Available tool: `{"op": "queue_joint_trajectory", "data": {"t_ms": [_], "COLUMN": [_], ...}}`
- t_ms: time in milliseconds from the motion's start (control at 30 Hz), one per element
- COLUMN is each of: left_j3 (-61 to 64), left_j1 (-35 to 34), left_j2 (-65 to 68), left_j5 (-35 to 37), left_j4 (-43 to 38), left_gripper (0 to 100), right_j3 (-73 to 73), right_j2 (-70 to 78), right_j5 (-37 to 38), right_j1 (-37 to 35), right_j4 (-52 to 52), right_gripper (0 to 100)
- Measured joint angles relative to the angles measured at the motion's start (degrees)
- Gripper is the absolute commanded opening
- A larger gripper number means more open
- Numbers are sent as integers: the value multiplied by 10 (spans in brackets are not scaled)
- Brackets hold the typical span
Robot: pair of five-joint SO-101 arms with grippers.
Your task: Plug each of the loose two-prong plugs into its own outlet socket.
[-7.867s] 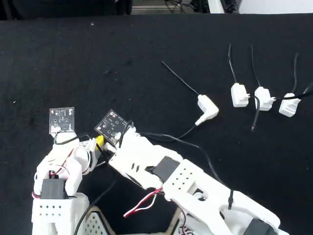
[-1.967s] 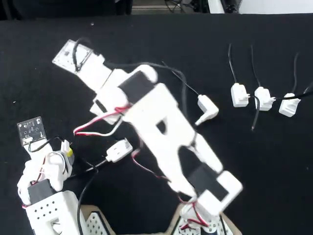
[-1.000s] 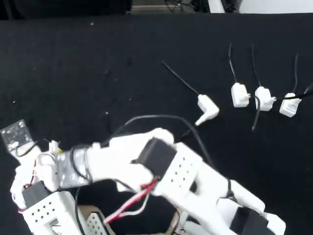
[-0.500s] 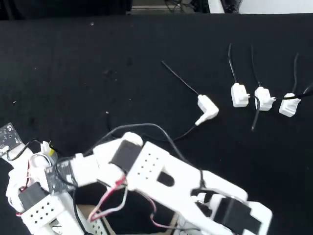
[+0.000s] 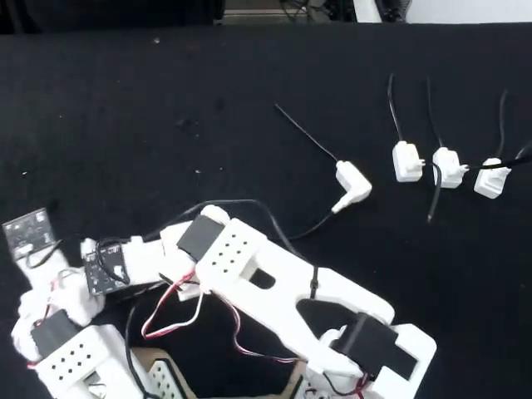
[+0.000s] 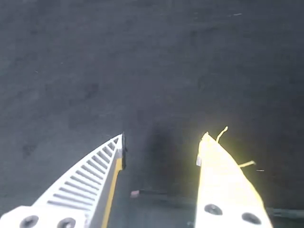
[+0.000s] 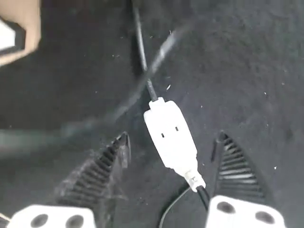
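black cloth [image 5: 166, 100] covers the whole table. right arm [image 5: 274, 283] lies low across the front of the table from its base on the right over to the left arm [image 5: 50, 332], which sits folded at the front left corner.

right gripper [image 7: 173, 137] hangs just above the cloth with its fingers spread wide, gripping nothing. outlet socket [image 7: 170, 137], white with two slots facing up, lies flat on the cloth in the gap between the black ribbed fingers [image 7: 102, 178], touching neither. dark cable runs out of both its ends.

left gripper [image 6: 163, 140] is open too, one white ribbed finger [image 6: 95, 178] and one yellow, holding nothing, bare cloth under it. thin dark cable [image 6: 161, 194] crosses near the finger bases.

loose plugs are well away from both grippers: angled plug [image 5: 353, 184] lies mid table with its cord running back, and further right in a row sit near plug [image 5: 407, 160], middle plug [image 5: 449, 167] and far-right plug [image 5: 490, 179], all white, cords pointing to the back edge.
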Motion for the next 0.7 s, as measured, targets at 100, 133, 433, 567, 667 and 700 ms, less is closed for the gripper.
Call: {"op": "queue_joint_trajectory", "data": {"t_ms": [100,133,433,567,667,700], "left_j3": [10,11,11,11,7,6], "left_j1": [-69,-90,-209,-212,-212,-212], "left_j2": [-4,-2,-2,-2,-3,-2], "left_j5": [-15,-18,-15,-16,-16,-16], "left_j4": [0,0,1,24,25,25], "left_gripper": [256,256,256,256,256,256], "right_j3": [3,4,30,30,30,30], "right_j2": [-12,-13,36,76,101,106], "right_j5": [-23,-27,-25,17,68,84], "right_j1": [0,0,19,25,25,25], "right_j4": [0,-1,-78,-83,-74,-70], "right_gripper": [283,283,285,283,283,283]}}
